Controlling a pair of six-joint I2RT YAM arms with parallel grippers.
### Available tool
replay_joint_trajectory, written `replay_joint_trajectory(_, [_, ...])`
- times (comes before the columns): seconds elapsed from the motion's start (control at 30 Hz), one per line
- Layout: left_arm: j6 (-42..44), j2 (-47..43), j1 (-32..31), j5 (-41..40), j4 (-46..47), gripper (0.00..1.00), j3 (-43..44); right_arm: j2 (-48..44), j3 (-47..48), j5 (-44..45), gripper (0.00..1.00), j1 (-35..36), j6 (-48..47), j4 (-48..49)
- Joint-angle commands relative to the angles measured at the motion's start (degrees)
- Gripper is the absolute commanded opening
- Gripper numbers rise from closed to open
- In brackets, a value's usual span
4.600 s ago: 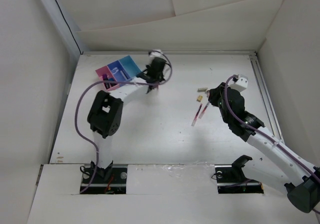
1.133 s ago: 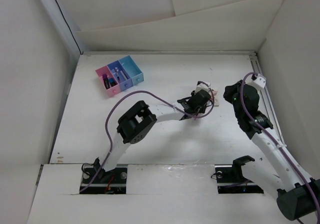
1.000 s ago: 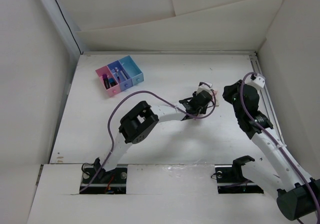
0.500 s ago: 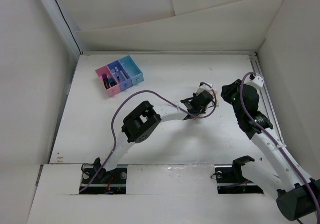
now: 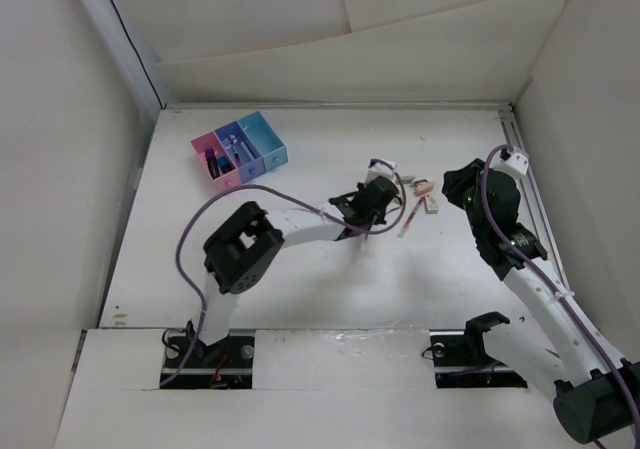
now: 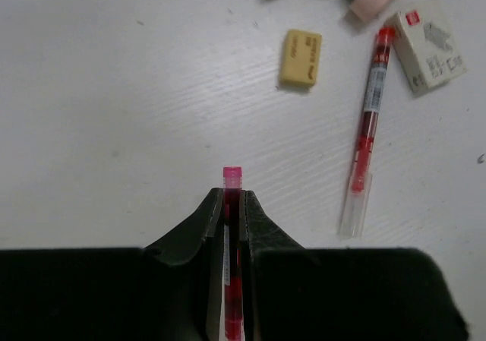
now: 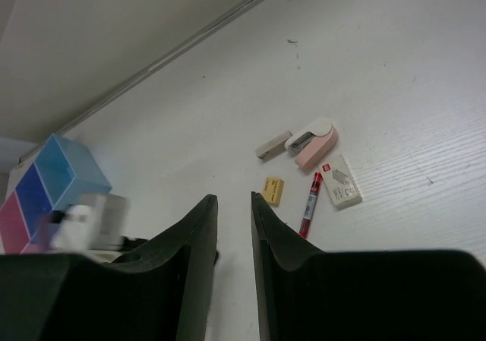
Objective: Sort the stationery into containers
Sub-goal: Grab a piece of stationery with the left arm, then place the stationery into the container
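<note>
Left gripper (image 6: pixel 233 204) is clamped on a red pen (image 6: pixel 232 175) over the table, well apart from the boxes (image 5: pixel 272 156), right gripper (image 7: pixel 234 204) narrowly parted, empty; the pen's slim smooth barrel could slide out in transit.

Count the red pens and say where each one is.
2. One red pen is clamped in the left gripper; the other lies on the table beside a yellow eraser. The containers may hide more.

Bright, even, diffuse light covers a white worktop (image 5: pixel 330 279), leaving only faint, soft shadows. The right wrist view shows its grain crisply (one white block (image 7: pixel 87 221), lower left, is smeared by blur).
</note>
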Motion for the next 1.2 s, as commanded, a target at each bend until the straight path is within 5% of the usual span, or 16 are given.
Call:
replay_joint_trajectory(0.0, [-2.5, -14.2, 6.75, 1.54, 3.28, 0.0, -3.75, -0.87, -0.13, -1.13, 0.3, -0.34, -0.63, 2.86])
replay_joint_trajectory(0.23, [-7.33, -21.59, 26.93, 9.54, 1.0, 0.0, -4.38, -0.34, -0.74, -2.8, 0.3, -0.34, -0.63, 4.0])
replay_joint_trajectory(0.47, [-16.91, -17.84, 45.76, 19.91, 2.66, 0.0, -1.48, 1.41, -0.74, -4.47, 0.3, 1.77, -1.69, 5.14])
replay_joint_trajectory(0.77, [-15.25, -8.78, 50.01, 11.14, -6.64, 0.0, 12.57, 3.17, -0.13, -3.86, 0.3, 3.35, -2.22, 5.14])
replay_joint_trajectory(1.17, [-14.28, -6.66, 52.47, 7.0, -4.64, 0.0, 10.92, 3.17, 0.4, -3.86, 0.32, 3.88, -2.22, 5.14])
